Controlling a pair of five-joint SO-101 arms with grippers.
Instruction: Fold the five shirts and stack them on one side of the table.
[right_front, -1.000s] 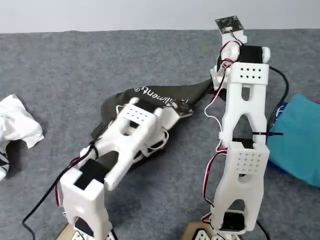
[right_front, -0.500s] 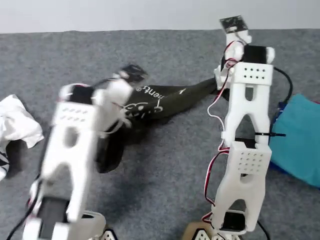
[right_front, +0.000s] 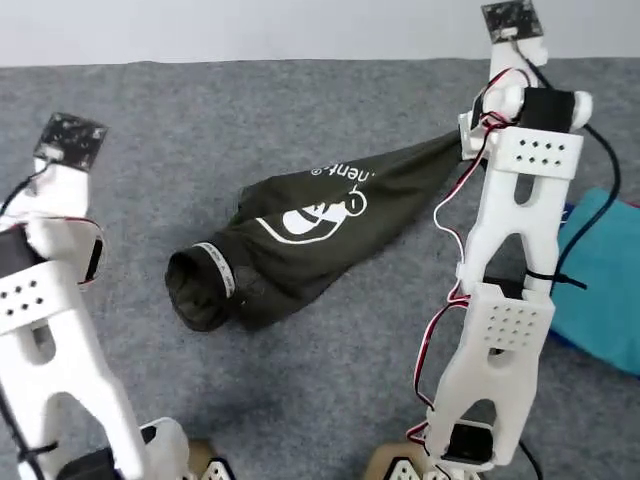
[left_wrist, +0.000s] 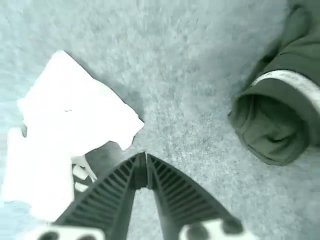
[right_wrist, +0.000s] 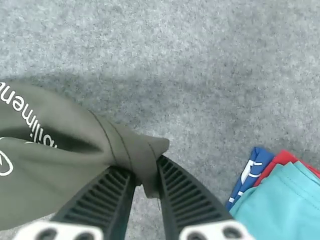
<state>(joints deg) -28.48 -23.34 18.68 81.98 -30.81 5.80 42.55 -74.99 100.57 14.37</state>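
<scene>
— Dark olive shirt (right_wrist: 60, 150): what has hold of it?
— The right gripper (right_wrist: 146, 175) pinches one bunched corner of it between both fingers, above the table (right_front: 300, 110) toward the far right corner.
— Why there?
— Probably to draw the cloth out long so it can be spread for folding. From the pinch it runs across the middle and ends in a rumpled, gaping opening nearer the left side.
— And the other arm?
— The left gripper (left_wrist: 145, 159) is pressed together on nothing. It hovers just beside a crumpled white shirt (left_wrist: 70, 120), likely next in line.
— Anything folded?
— A teal shirt (right_front: 600, 270) tops a stack at the right edge, with red cloth (right_wrist: 281, 159) and blue cloth (right_wrist: 247, 180) under it.
— The surroundings?
— Grey carpet-like covering, and a pale wall (right_front: 250, 30) behind the far edge.
</scene>
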